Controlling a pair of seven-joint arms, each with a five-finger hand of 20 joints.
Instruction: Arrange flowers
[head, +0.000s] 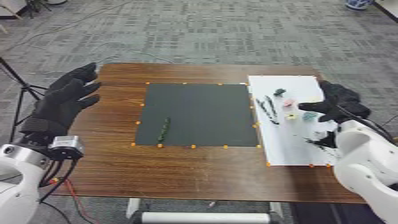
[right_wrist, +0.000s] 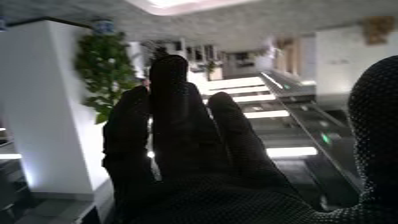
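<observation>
Flowers in small pieces lie at the right of the frame in the head view, on a white sheet (head: 289, 150) which is on the brown wooden table (head: 204, 180). There is one dark green piece (head: 280, 92) near the upper part of this sheet, then a pink flower (head: 288, 103), below it a yellowish flower (head: 291, 117), and just beside that a pale teal flower (head: 309, 116). Dark thin stems (head: 267, 111) lie along the left side of the sheet, and a dark sprig (head: 320, 142) lies lower, toward its right side.

In the middle of the frame is a dark mat (head: 200, 107). On its lower left part rests one green stem (head: 163, 131), lengthwise and a little tilted. Small orange markers (head: 194, 146) go around the mat.

The right hand (head: 345, 102) is at the right of the frame, at the right edge of the sheet, near the teal flower. In the right wrist view, its fingers (right_wrist: 169, 100) are extended and it grasps nothing. The left hand (head: 60, 105) is raised at the left of the frame, well apart from the flowers, with its fingers loosely straight, also grasping nothing.
</observation>
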